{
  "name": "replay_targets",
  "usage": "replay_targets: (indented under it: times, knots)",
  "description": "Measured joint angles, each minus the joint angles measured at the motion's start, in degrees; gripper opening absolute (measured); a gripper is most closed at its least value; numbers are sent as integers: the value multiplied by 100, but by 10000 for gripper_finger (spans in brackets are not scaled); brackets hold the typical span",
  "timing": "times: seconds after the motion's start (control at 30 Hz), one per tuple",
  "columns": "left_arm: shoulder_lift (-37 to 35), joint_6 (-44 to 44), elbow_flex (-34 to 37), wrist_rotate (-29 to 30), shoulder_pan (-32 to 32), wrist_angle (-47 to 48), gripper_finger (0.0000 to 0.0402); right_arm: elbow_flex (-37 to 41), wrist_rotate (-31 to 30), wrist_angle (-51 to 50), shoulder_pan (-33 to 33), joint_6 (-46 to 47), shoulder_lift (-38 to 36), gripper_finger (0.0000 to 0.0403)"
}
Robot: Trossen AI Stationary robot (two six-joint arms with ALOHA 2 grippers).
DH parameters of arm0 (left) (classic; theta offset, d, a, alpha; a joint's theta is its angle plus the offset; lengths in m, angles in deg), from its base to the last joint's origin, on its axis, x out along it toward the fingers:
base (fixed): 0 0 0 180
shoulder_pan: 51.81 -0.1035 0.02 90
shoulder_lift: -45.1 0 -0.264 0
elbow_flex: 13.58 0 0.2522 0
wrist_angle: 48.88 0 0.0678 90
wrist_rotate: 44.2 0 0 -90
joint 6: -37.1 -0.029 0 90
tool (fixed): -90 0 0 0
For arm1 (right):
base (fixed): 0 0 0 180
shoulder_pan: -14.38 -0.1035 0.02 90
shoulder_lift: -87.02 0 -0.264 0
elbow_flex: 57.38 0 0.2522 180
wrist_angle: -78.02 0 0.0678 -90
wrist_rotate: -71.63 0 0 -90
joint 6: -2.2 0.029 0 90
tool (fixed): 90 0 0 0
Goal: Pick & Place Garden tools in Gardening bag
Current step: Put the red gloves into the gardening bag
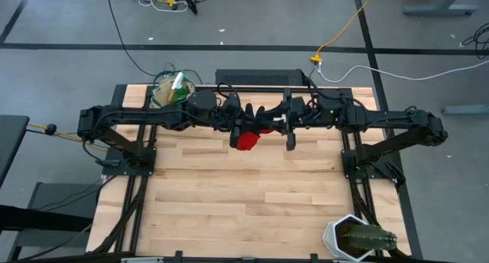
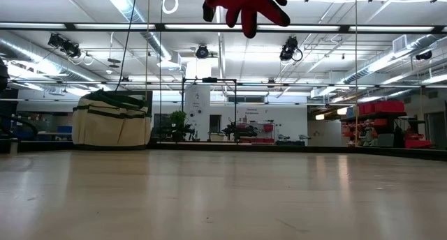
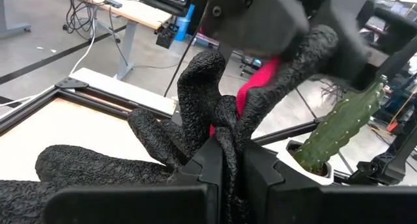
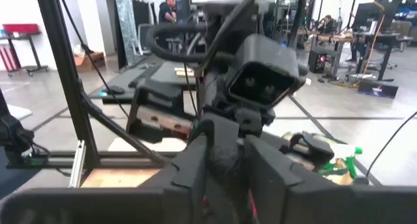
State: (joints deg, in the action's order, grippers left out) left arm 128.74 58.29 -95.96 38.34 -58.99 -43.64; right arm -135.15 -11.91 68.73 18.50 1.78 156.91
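Black textured glove fingers are filling the left wrist view, pinched between the left gripper (image 3: 228, 165) fingers, which are standing nearly together, clamped on the red-and-black glove (image 1: 248, 137). From overhead, the gardening bag (image 1: 170, 90) is sitting at the table's (image 1: 244, 194) far left corner, with the green spray bottle (image 1: 178, 86) poking out of its top. Both arms are reaching in toward each other over the far middle of the table, and the glove is hanging in the air between them, well above the wood; the low view is showing only its red part (image 2: 246, 4) dangling at the upper edge. The right gripper (image 4: 225, 162) is meeting the same glove from the other side, its fingers standing a little apart with dark glove material lying between them; whether they are pressing on it cannot be told. A white pot with a green cactus (image 1: 359, 238) is standing at the near right corner.
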Motion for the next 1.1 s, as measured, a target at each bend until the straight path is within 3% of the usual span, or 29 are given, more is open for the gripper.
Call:
replay_targets:
  times: [0.23,0.4,0.73,1.1]
  knots:
    - [-85,-188,4,143,2,2,30,0,0,98,2,289,-28,162]
    - [-400,-487,4,446,-18,258,30,0,-165,80,2,296,-161,176]
    - [-1200,-954,2,1017,-103,1022,30,0,-897,-179,4,142,-636,151]
    - [-2255,-1453,-4,2161,-96,1936,29,0,-909,-545,4,129,-820,111]
